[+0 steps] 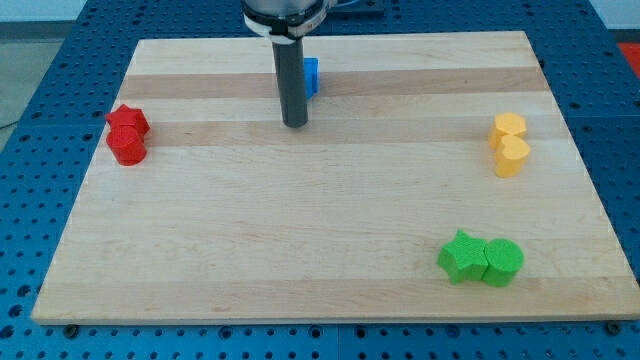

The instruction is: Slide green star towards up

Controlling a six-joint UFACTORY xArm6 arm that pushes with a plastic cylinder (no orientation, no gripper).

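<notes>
Green star (460, 256) well apart from my tip (294, 124)

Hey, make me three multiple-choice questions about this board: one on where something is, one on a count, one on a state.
1. Where is the green star?
A. view's bottom right
B. view's top left
C. centre

2. How many yellow blocks show?
A. one
B. two
C. four

3. Is my tip touching the green star?
A. yes, pressed against it
B. no, far from it
C. it rests on top of it

Answers:
1 A, it sits low on the right beside the green round block.
2 B, a yellow pair stands at the right.
3 B, my tip is near the blue block at the top.
</notes>
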